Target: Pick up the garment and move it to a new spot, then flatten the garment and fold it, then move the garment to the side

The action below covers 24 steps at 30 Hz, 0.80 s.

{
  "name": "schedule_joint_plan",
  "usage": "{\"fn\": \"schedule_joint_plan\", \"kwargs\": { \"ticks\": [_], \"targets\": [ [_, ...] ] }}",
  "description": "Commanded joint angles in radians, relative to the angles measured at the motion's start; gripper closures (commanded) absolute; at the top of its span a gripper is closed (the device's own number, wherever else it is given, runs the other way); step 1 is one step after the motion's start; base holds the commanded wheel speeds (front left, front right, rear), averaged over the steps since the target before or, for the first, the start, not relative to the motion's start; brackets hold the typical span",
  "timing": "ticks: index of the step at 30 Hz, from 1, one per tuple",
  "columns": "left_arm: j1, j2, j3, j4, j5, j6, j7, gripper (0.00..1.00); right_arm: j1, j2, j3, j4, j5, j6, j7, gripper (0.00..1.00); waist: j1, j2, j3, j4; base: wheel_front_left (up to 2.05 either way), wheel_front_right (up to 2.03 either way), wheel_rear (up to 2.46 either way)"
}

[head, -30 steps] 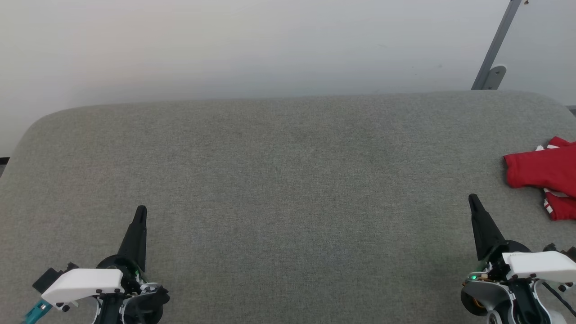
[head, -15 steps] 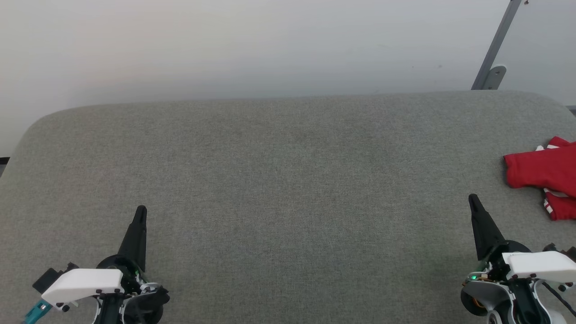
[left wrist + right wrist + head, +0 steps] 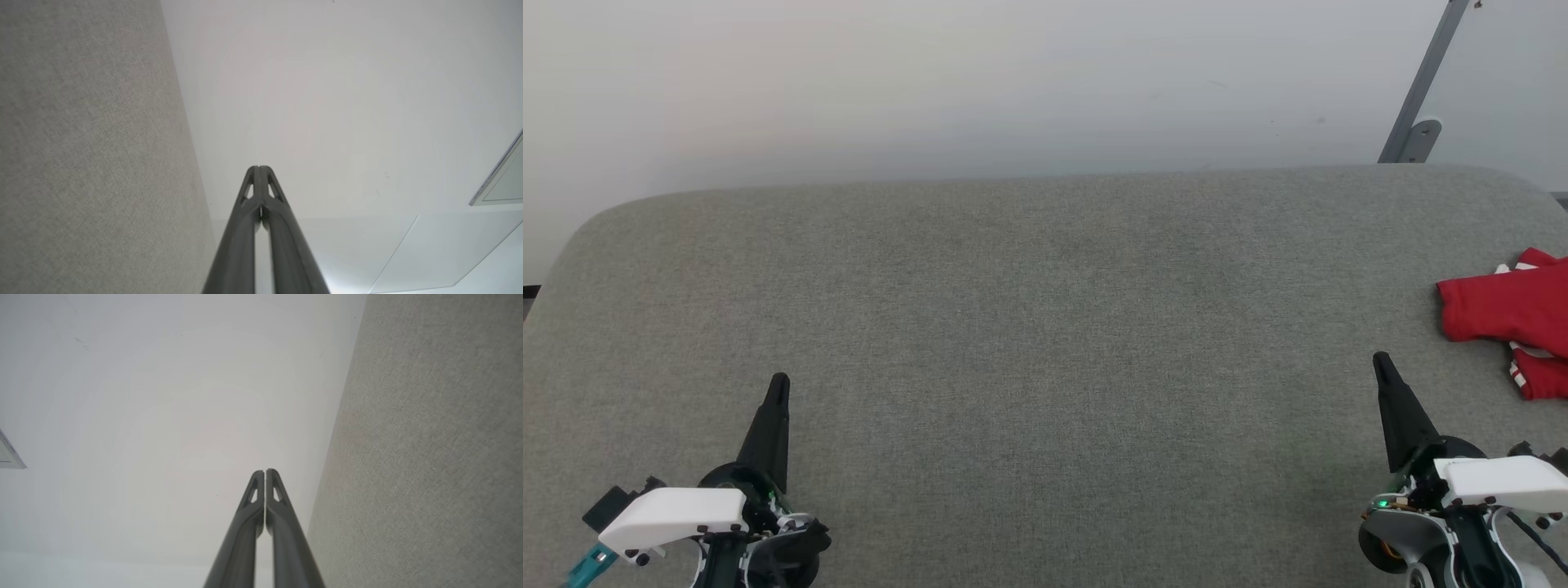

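Red shirt [image 3: 1507, 314] with striped white trim lies bunched on the grey cloth table [image 3: 1045, 310], near the right claw [image 3: 1379, 359], ahead of its tip and off to its right, not touching. That claw and the left claw [image 3: 779, 380] are pinched together, empty.

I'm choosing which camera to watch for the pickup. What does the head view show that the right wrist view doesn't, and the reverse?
Head view, not right wrist view: the garment, bunched at the right edge of the table; the left gripper, shut; a grey metal bracket against the wall.
Right wrist view, not head view: the slotted cut-outs near the tips of the right gripper, and a framed panel corner at that view's left edge.
Both: the right gripper, shut and holding nothing, the grey fabric table and the pale wall.
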Motion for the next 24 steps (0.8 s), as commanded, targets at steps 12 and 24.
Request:
{"fn": "schedule_joint_plan", "kwargs": {
  "ticks": [12, 24],
  "targets": [
    [-0.012, -0.002, 0.004, 0.0, 0.003, -0.006, 0.004, 1.0, -0.005, 0.002, 0.0, 0.002, 0.004, 0.0, 0.002, 1.0, 0.0, -0.0001, 0.0, 0.0, 0.0, 0.0, 0.0],
    [-0.012, -0.003, 0.005, 0.0, 0.004, -0.006, 0.004, 1.0, -0.005, 0.002, 0.0, 0.002, 0.004, 0.0, 0.002, 1.0, 0.0, -0.0001, 0.0, 0.0, 0.0, 0.0, 0.0]
  ]
}}
